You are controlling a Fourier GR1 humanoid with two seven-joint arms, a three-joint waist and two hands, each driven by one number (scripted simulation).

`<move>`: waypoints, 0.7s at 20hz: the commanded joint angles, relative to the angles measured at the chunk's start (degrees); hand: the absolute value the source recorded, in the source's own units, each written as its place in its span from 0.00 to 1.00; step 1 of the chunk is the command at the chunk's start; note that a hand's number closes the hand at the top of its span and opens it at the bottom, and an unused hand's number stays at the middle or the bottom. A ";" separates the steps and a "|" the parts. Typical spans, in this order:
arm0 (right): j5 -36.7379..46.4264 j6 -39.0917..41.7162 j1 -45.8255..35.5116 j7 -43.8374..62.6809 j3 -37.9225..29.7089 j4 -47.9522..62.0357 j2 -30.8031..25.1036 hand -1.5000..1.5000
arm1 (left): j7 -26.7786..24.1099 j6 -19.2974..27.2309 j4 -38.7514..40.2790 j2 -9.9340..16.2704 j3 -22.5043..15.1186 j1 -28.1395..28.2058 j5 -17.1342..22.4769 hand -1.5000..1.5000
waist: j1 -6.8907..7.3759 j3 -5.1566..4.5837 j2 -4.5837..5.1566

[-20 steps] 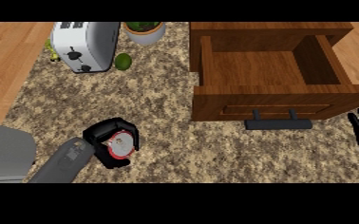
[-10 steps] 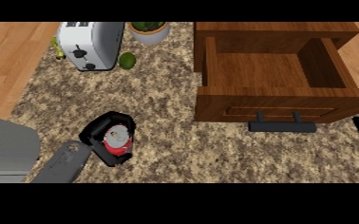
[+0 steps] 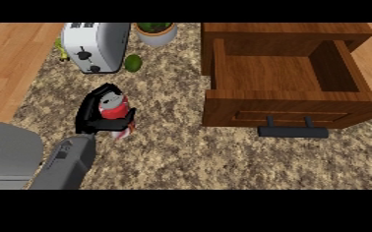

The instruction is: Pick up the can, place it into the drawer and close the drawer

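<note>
A red can with a silver top is held at the left of the speckled counter, with my left hand curled round it, fingers on its left and thumb across its lower right. The wooden drawer stands pulled open at the right, its inside bare, a black handle on its front. The can is well to the left of the drawer. My right hand does not show.
A silver toaster stands at the back left. Beside it lie a green fruit and a potted plant. A wooden floor strip runs along the left edge. A grey block sits at lower left.
My left hand with the can has shifted up and slightly to the left. The view has drifted so the drawer and toaster sit slightly further right and lower.
</note>
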 commanded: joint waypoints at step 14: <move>-0.52 2.08 0.41 -1.60 -1.40 -0.22 0.81 0.00 | 35.52 22.56 -33.55 -8.20 -10.40 -10.63 -10.85 1.00 | -1.40 -0.07 0.28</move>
